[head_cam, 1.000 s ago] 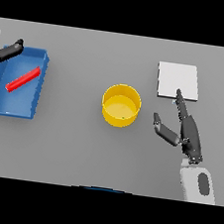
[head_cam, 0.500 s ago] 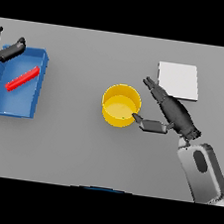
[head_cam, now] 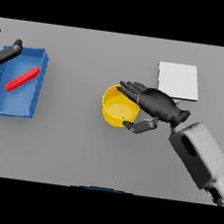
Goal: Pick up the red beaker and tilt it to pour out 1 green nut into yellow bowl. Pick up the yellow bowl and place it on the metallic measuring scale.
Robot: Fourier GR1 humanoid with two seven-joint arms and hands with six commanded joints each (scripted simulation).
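Observation:
The yellow bowl [head_cam: 115,108] stands on the grey table near the middle. My right hand [head_cam: 157,104] is at its right side. The fingers [head_cam: 129,88] reach over the far right rim, and the thumb [head_cam: 140,126] lies outside the near right wall. The hand is open and the bowl rests on the table. The white square scale [head_cam: 177,80] lies beyond the hand, to the right. A red elongated object [head_cam: 22,78] lies flat in the blue tray [head_cam: 36,86] at the left. My left hand [head_cam: 5,53] is open over the tray's far left corner.
The blue tray takes up the left side of the table. My right forearm [head_cam: 202,155] crosses the lower right part of the table.
My right hand has moved left from beside the scale to the bowl and now spans its right rim. The bowl and the left hand have hardly moved.

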